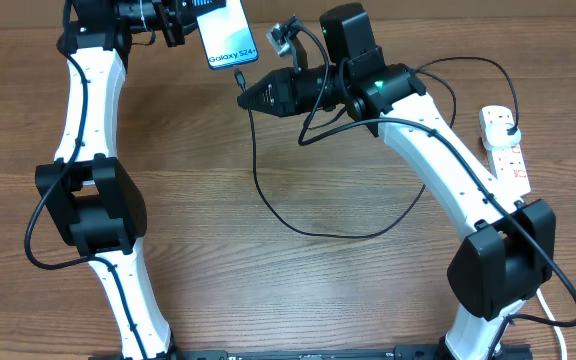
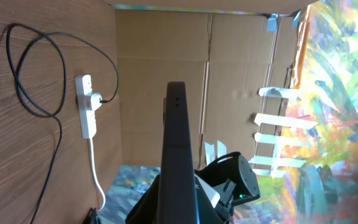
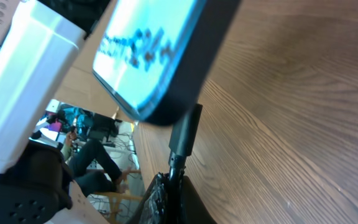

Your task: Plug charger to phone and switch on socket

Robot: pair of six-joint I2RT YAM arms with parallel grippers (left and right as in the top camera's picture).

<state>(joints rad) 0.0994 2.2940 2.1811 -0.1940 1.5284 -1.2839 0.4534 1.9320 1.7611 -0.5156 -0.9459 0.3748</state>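
Overhead: phone bottom faces charger tip

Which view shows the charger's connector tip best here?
Right wrist: the connector tip sits mid-frame, close up against the lower edge of the phone. Overhead shows it only as a small speck below the phone; left wrist does not show it.

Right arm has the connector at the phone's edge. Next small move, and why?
Probably ease the right gripper toward the phone, along the connector's axis: the connector tip sits just at the phone's bottom edge, seemingly not seated, while the left gripper holds the phone.
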